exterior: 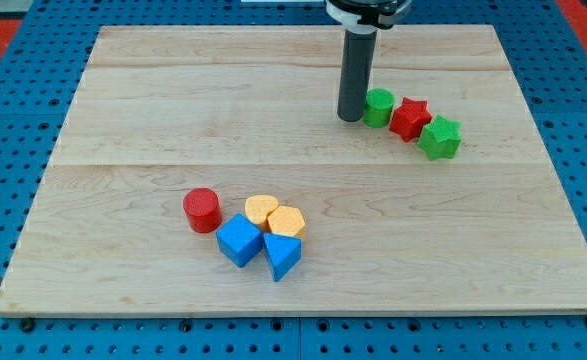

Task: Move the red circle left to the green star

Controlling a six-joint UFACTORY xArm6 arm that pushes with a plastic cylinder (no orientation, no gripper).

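Hand: none, bare tip [350, 118] | red circle [202, 210] far lower-left | green star [440, 137] right

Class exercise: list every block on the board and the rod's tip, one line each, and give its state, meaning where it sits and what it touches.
my tip: down on the board, against the green circle's left side.
green circle: touches red star.
red star: between green circle and green star.
green star: row's right end.
red circle: left of cluster.
yellow blocks: touching.
blue cube: beside blue triangle.
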